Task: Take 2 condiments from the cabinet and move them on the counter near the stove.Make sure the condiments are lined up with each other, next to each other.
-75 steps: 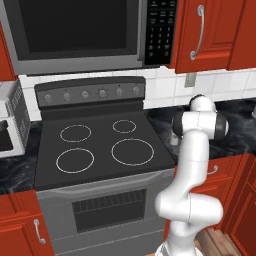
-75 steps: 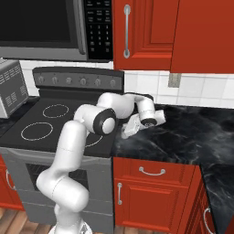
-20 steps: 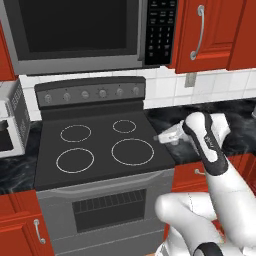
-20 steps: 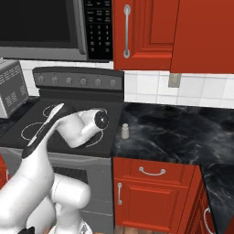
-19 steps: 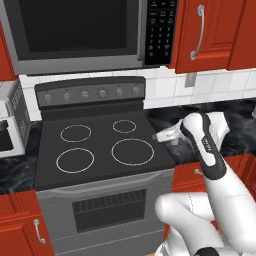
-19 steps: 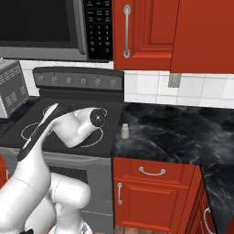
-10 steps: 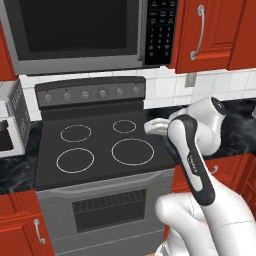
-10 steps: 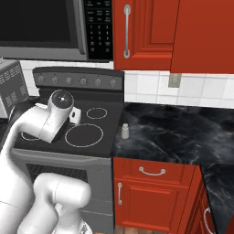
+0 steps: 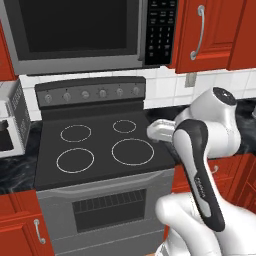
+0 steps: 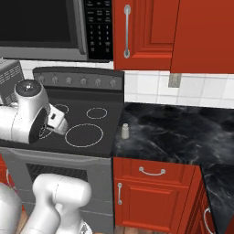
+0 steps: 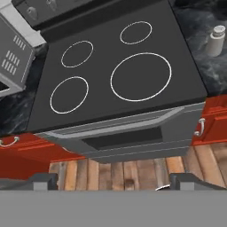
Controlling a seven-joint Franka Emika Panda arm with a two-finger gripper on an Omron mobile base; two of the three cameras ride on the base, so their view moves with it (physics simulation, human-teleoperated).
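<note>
Four white-ringed burners top the dark grey stove (image 9: 100,150) in the left base view. Right base view adds the small grey-white shaker (image 10: 124,131) standing on the black marble counter (image 10: 178,132), just beside the stove. Hand view shows the gripper (image 11: 113,181) spread wide, empty, above the oven door.

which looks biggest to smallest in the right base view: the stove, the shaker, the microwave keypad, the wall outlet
1. stove
2. microwave keypad
3. and 4. wall outlet and shaker: these look about alike, and the shaker stands nearer the camera, so I won't rank them.
</note>
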